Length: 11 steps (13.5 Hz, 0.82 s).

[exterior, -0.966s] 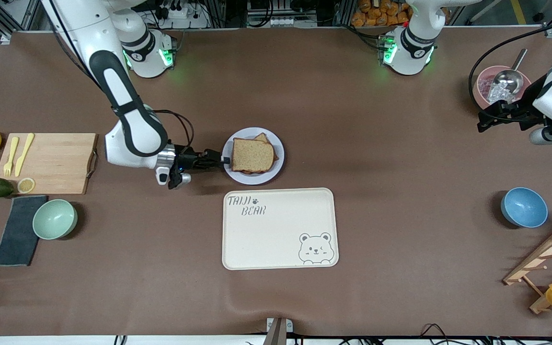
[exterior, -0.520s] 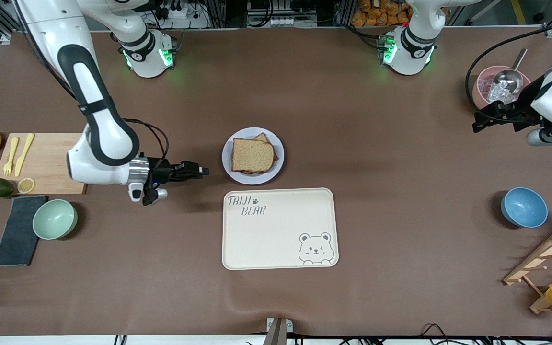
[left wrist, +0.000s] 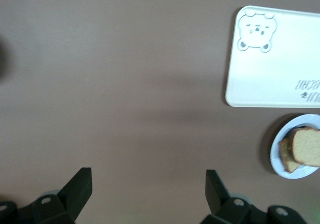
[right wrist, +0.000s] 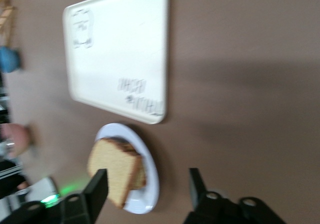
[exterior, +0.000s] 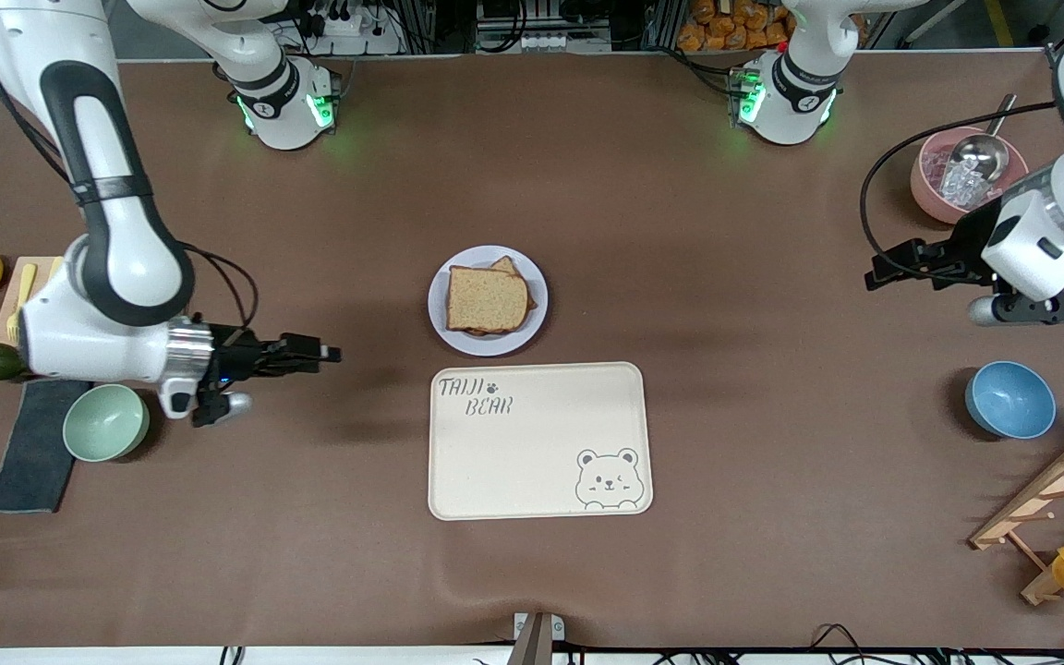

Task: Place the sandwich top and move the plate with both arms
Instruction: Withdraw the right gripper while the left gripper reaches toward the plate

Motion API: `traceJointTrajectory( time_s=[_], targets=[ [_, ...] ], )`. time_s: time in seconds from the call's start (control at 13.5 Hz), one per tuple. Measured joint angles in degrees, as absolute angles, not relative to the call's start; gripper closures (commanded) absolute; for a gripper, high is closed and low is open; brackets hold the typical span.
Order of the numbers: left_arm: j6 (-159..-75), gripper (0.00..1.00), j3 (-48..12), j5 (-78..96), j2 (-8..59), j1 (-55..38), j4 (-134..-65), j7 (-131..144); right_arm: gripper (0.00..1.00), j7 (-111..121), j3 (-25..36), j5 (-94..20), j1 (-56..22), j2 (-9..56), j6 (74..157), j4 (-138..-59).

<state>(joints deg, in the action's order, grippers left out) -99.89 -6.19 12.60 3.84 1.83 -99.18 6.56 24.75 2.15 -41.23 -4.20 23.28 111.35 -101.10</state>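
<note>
With the sandwich top (exterior: 487, 297) resting on the plate (exterior: 488, 344) at the tray's (exterior: 539, 441) 12 o'clock, both the empty, spread-open left gripper (exterior: 874, 273) and right gripper (exterior: 327, 352) hang well apart from it, so an uneven two-sided grasp could tip the stack.

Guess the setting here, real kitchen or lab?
Likely a robot lab staged as a kitchen: two arms bolted to a brown-covered table, metal framing and cables along its edge, and props such as a sandwich on a plate, a bear tray and bowls.
</note>
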Motion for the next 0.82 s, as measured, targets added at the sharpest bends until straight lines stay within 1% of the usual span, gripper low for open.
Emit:
traceJointTrajectory(
  time_s=[0.22,0.37,0.67,0.82],
  targets=[
    [-106.32,0.00,-6.40,15.38,4.58,1.68,-104.32,6.19,0.00,24.31,4.63,-31.41,-3.04,22.61,111.03,-96.31],
    [-109.25,0.00,-6.98,15.97,5.06,1.63,-107.01,5.20,0.00,24.08,4.74,-24.73,-1.59,21.84,108.45,-92.23],
    [-114.73,0.00,-7.33,23.35,7.39,1.71,-111.16,-3.09,0.00,20.75,4.87,-13.82,-0.68,19.30,95.61,-81.38],
    [-116.56,0.00,-7.31,26.73,9.01,1.83,-112.71,-8.04,0.00,19.07,4.84,-9.40,-0.69,17.34,89.97,-77.51]
  ],
)
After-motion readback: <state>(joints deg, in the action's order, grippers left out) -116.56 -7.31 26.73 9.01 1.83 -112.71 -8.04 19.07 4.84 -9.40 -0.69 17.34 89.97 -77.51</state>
